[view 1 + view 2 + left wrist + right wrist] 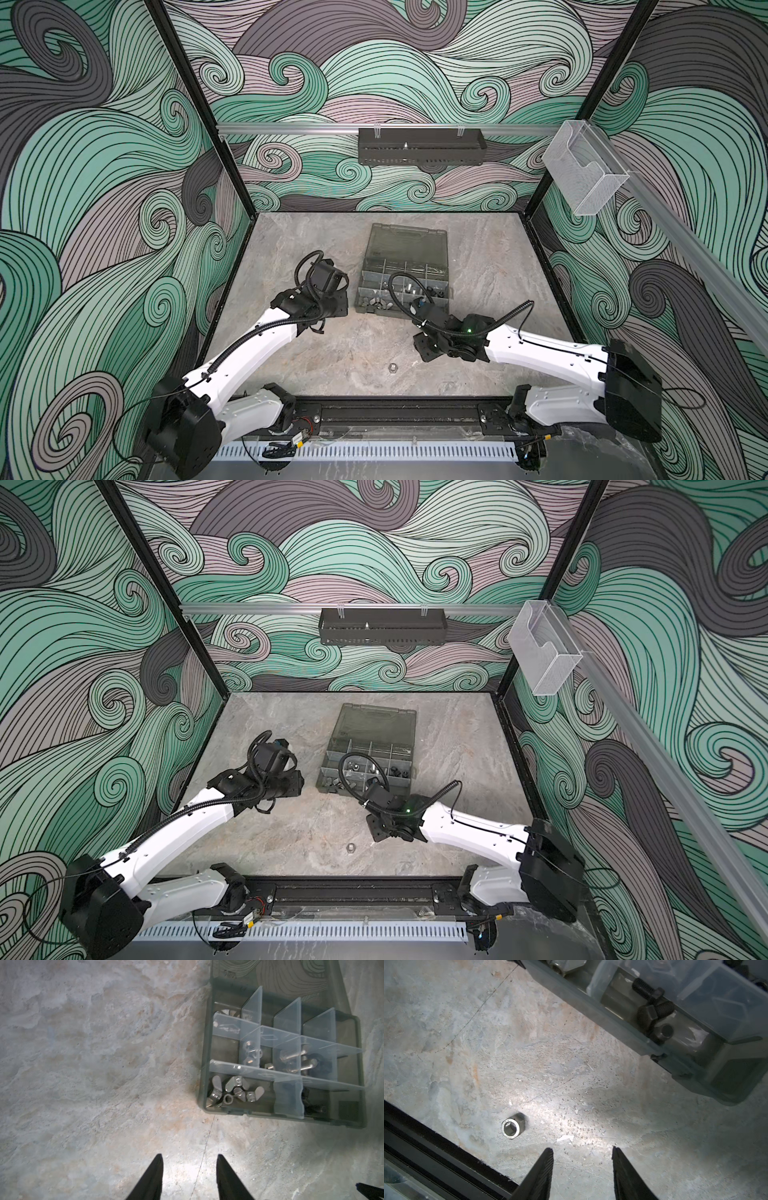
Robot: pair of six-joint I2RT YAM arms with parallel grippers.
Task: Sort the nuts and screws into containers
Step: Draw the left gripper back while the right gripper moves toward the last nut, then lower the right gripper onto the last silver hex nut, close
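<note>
A lone silver nut (512,1128) lies on the desk (571,1064), low centre in both top views, well apart from the grey case (409,243). Other nuts (250,1053) and screws (291,1057) sit in its compartments (225,1051). The left fingers (152,1180) and right fingers (542,1174) are spread, pinching nothing.

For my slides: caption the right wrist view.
Open right gripper over the table; a silver nut lies loose, outside the case.

Swirl-patterned walls (374,62) in green, grey and mauve enclose the marbled grey tabletop (353,353) on 3 sides. Above its far edge, an aluminium rail (291,129) carries a black perforated tray (419,151).
</note>
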